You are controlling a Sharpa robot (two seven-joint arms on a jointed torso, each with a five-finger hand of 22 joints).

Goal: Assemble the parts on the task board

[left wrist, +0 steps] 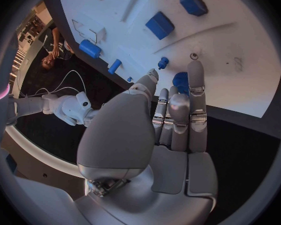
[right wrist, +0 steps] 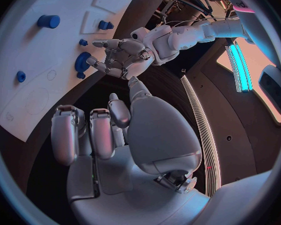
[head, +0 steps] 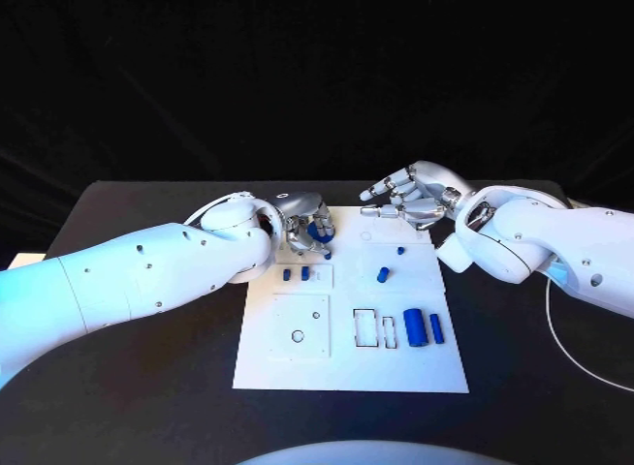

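The white task board (head: 348,363) lies flat in the middle of the black surface (head: 136,397). The left hand (head: 304,226) reaches over the far left corner of the board, fingers pointing down. A round blue part (left wrist: 181,80) sits under its fingers, and the fingers hide most of it. In the left wrist view the fingers lie close together, one of them bent, with the thumb near a tiny blue peg (left wrist: 163,62). In the right wrist view the same hand bends around the round blue part. Whether it grips that part or only touches it cannot be told.

The right hand (head: 409,197) hangs over the far right corner of the board. Its fingers are curled a little and spread apart, and it holds nothing.

Other blue parts rest on the board. Two small blocks (head: 297,274) stand side by side near the left hand. A short blue piece (head: 383,274) lies in the middle, and a tiny one (head: 399,250) sits just beyond it. A fat blue cylinder (head: 415,326) and a thin blue bar (head: 437,328) lie next to each other on the right side. Beside them are empty slots (head: 374,328) outlined in black, and a small ring mark (head: 298,336) lies to their left.

There is a faint printed mark on the board in the left wrist view, but it is too small to read. A white cable (head: 562,334) curves across the surface on the right, and the picture edge cuts it off.
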